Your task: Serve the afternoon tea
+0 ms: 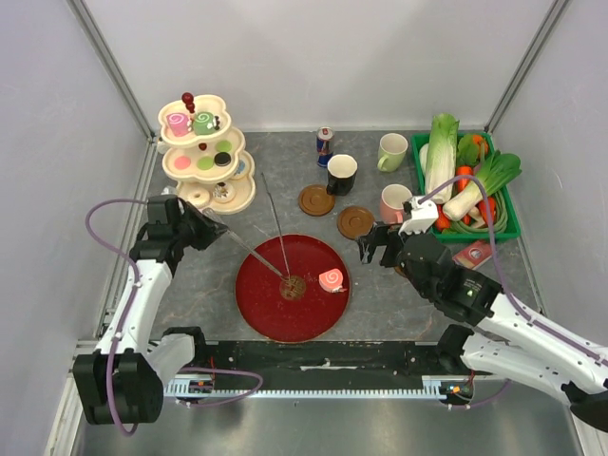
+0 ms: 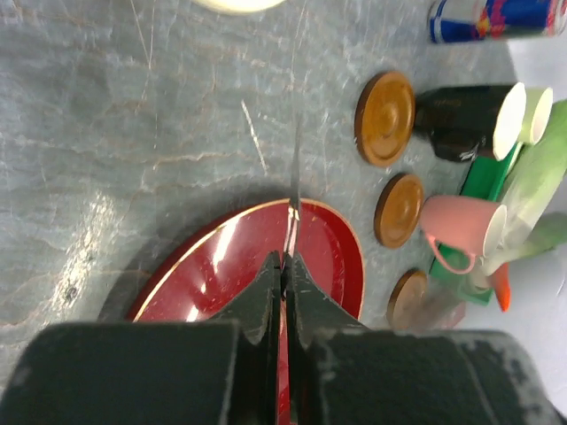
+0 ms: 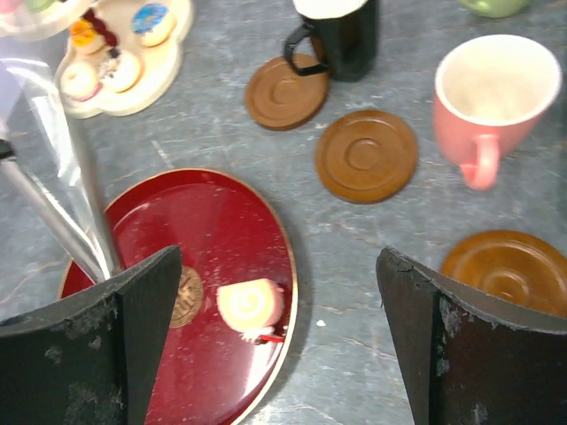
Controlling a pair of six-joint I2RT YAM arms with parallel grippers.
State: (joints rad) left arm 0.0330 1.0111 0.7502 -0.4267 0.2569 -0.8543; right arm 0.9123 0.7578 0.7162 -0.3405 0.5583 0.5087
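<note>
A red plate (image 1: 275, 318) lies in the middle of the table. On it are a pink swirl roll (image 1: 332, 279) (image 3: 251, 305) and a printed round gold emblem. My left gripper (image 1: 214, 231) (image 2: 288, 258) is shut on one arm of long metal tongs (image 1: 249, 251) (image 2: 293, 181), whose far end rests at the gold emblem. My right gripper (image 1: 378, 247) (image 3: 279, 257) hangs open just right of the plate, holding nothing. The black mug (image 1: 340, 173), pale green mug (image 1: 391, 152) and pink mug (image 1: 394, 202) (image 3: 492, 93) stand behind it. More pastries fill a cream tiered stand (image 1: 205, 152).
Two brown coasters (image 1: 316, 200) (image 1: 355, 222) lie between plate and mugs, and another coaster (image 3: 512, 270) shows by my right fingers. A drink can (image 1: 325, 145) stands at the back. A green crate of toy vegetables (image 1: 514, 228) fills the right rear. Grey walls enclose the table.
</note>
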